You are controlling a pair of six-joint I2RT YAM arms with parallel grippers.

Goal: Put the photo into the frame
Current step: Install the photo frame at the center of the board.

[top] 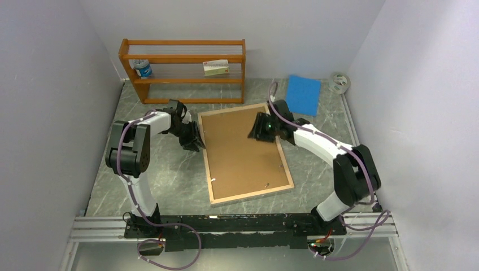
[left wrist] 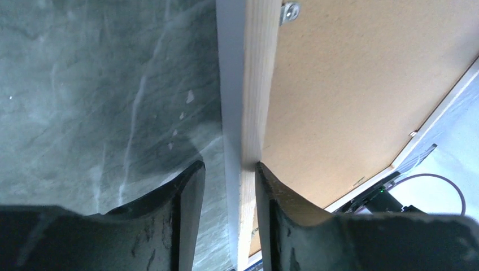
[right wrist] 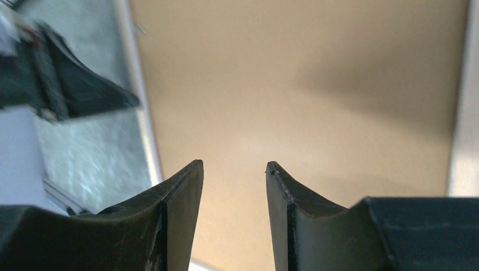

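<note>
**Brown backing faces up, frame flat on the table**

Top camera: you see the frame [top: 253, 193] lying flat on the grey marbled table [top: 169, 180]. Its light wood reverse is up, and it is turned a little against the table edges. The brown backing board [top: 240, 152] fills it. Your left gripper [top: 195, 141] is at the frame's left rail, near the far corner. Your right gripper [top: 257, 129] is above the far right part of the board. Behind them stands an orange shelf rack [top: 183, 70]. A blue pad [top: 303, 94] and a tape roll [top: 340, 82] lie at the far right.

Left wrist camera: the 2 fingers [left wrist: 186, 220] stand on either side of the rail, and its white side and wood strip [left wrist: 254, 84] run up between them. The right finger is against the wood. Between the left finger and the white side a strip of table shows, so this claw is partly open and not clamped on the rail. A small metal tab [left wrist: 289, 11] sits where the rail meets the board.

Right wrist camera: the 2 fingers are well apart with nothing between them, and only the brown board [right wrist: 294, 73] lies beyond. The tips do not touch it. The left gripper shows blurred at the upper left [right wrist: 62, 84].
</note>
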